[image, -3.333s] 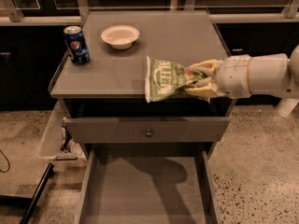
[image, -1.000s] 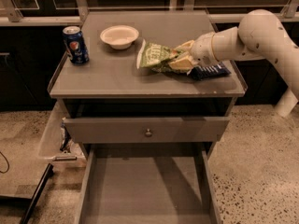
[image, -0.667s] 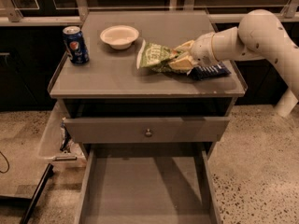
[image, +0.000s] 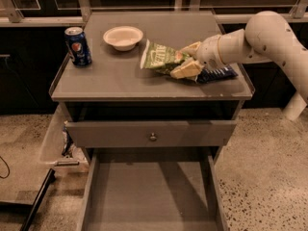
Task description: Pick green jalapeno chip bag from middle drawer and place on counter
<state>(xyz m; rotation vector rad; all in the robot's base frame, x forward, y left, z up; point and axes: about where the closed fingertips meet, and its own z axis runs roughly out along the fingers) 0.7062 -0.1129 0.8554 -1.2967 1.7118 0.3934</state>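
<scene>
Lowered from mid-air, the crinkled green foil bag (image: 159, 57) rested on the flat grey surface (image: 115, 78); the pale hand (image: 183, 61), at right, was opening to release it.

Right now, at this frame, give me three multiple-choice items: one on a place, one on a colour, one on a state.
1. Where is the green jalapeno chip bag? A on the floor; B on the counter; C on a chair.
2. The soda can is: A blue; B red; C yellow.
3. The middle drawer is: A shut; B lifted off; C pulled out.
B: it lies on the counter's right half, the gripper opening at its right end. A: its label is blue. C: its tray sticks out below the closed drawer front.
</scene>
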